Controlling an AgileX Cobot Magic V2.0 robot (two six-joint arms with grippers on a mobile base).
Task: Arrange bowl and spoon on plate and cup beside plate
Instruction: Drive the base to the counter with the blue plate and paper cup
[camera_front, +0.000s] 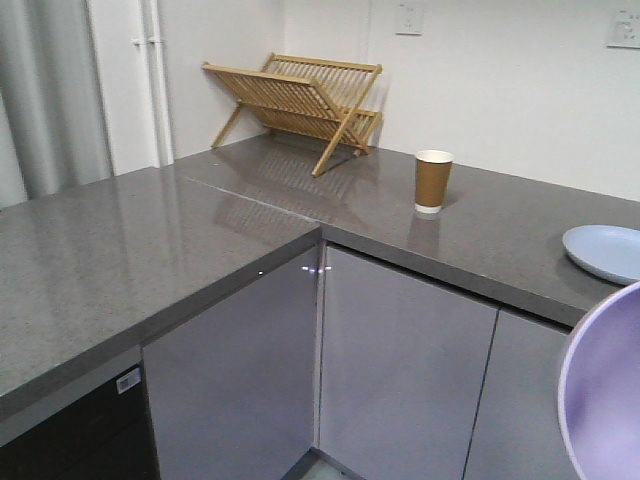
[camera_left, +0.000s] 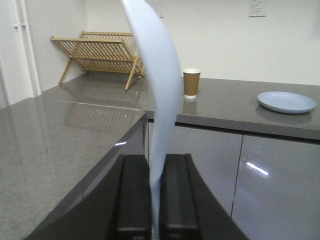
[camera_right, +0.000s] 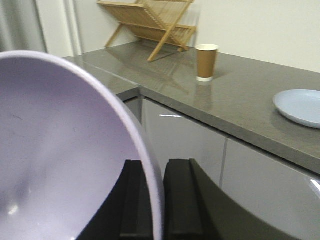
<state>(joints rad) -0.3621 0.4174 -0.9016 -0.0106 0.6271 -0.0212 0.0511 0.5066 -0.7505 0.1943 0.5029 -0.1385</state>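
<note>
My left gripper (camera_left: 155, 161) is shut on the handle of the pale whitish-blue spoon (camera_left: 157, 80), which rises edge-on in front of the left wrist camera. The rim of the lavender bowl (camera_right: 60, 150) is clamped in my shut right gripper (camera_right: 159, 162). That bowl (camera_front: 610, 390) also fills the lower right corner of the front view, held off the counter. A brown paper cup (camera_front: 433, 180) stands upright on the grey counter. The pale-blue plate (camera_front: 605, 250) lies flat to the cup's right with nothing on it. Both grippers are in front of the counter, short of its edge.
An L-shaped grey stone counter (camera_front: 150, 260) runs left and back, with grey cabinet doors (camera_front: 400, 370) below it. A wooden dish rack (camera_front: 300, 105) stands in the back corner against the white wall. A grey curtain (camera_front: 40, 90) hangs at the far left.
</note>
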